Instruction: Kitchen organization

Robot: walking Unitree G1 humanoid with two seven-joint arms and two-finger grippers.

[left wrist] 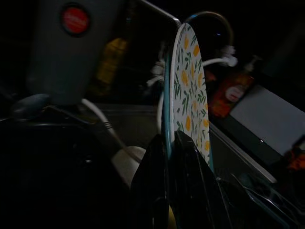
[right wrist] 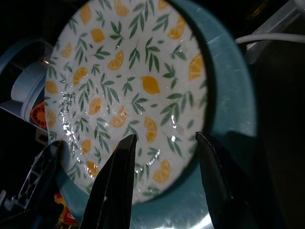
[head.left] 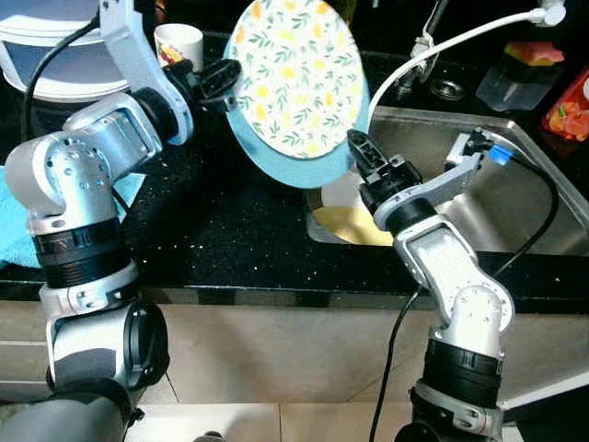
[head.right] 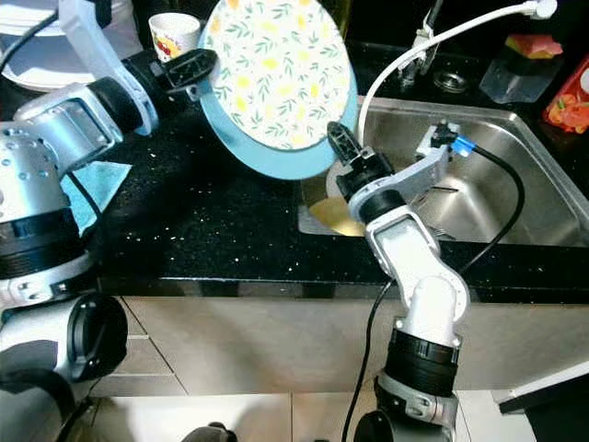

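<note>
Holding the plate (head.left: 293, 83) upright above the counter (head.left: 221, 221) beside the sink (head.left: 515, 198), my left claw (head.left: 219, 81) pinched its rim. My right claw (head.left: 361, 152) stood spread at the lower edge. Risk: a one-sided pinch could let it swing and slip.

The plate (head.left: 293, 85) stands tilted on edge in the air above the table (head.left: 221, 230), just left of the sink (head.left: 515, 198). The left pincer (head.left: 224, 81) is at its left rim, fingers closed on the edge; the right pincer (head.left: 357, 147) is at its lower right rim, fingers spread. A cup (head.left: 178, 44) stands behind the left pincer. A cloth (head.left: 18, 221) lies on the table at far left.
</note>
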